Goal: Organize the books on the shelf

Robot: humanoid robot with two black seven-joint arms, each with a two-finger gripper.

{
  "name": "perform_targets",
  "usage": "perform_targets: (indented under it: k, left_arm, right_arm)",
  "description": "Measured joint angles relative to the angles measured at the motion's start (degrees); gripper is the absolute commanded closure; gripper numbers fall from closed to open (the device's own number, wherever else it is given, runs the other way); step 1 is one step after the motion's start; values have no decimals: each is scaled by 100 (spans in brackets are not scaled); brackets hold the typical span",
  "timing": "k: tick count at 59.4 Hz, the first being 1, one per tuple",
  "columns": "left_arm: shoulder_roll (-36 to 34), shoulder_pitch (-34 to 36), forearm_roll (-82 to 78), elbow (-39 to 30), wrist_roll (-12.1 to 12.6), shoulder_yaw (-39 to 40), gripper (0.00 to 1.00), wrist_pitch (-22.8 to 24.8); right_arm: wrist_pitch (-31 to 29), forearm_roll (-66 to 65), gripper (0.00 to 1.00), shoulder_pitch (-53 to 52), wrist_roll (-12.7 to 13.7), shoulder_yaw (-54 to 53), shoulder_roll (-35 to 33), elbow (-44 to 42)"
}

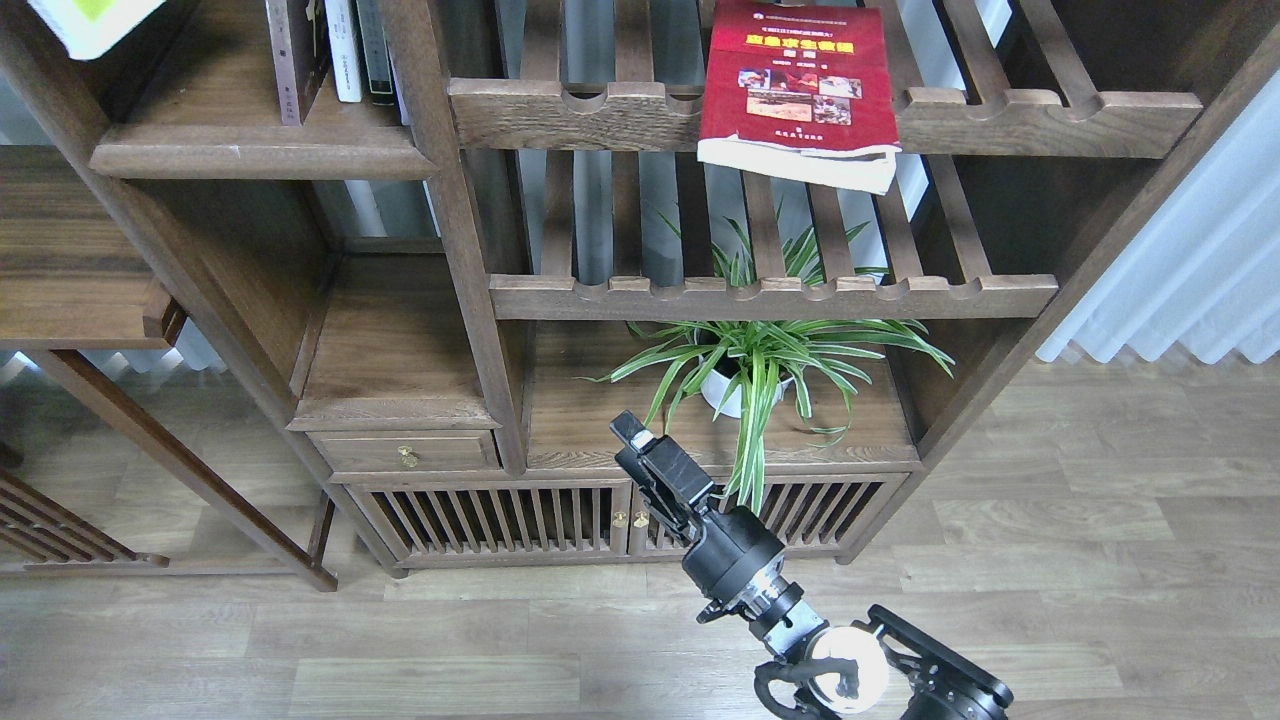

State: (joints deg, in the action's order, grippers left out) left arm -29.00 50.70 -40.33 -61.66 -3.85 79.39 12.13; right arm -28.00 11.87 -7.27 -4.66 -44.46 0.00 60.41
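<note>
**Red book could slide off the slatted rack**

The red book [795, 85] lies flat on the upper slatted rack [600, 110], its lower edge overhanging the notched rail, directly above the plant [760, 360]. A nudge might tip it. The right tool [640, 445], below the plant, holds nothing; its finger state I cannot tell.

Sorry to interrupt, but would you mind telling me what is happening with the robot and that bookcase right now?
The robot is tidying books, and at this moment it holds one in its left hand. Its right hand hangs low in front of the potted plant, well below the books. The red book lies flat on a slatted rack, its lower edge overhanging the front rail. A yellow-green and white book shows at the top left corner, and a few thin books stand upright on the solid shelf. The left hand is out of view.
</note>
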Motion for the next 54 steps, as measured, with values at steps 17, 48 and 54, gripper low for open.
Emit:
perform_targets:
  k: [17,48,54]
  left_arm:
    - [291,441,-47,417,-450,-856,100,-837]
    - [753,1153,-47,1470,-695,-1544,99,-856]
    - [768,1158,-45,1500,-718,-1589,99,-856]
  right_arm:
    - [0,9,16,-15,0,111,0,-4]
    - [0,18,16,-6,0,107,0,39]
    - [0,18,16,-19,0,98,0,39]
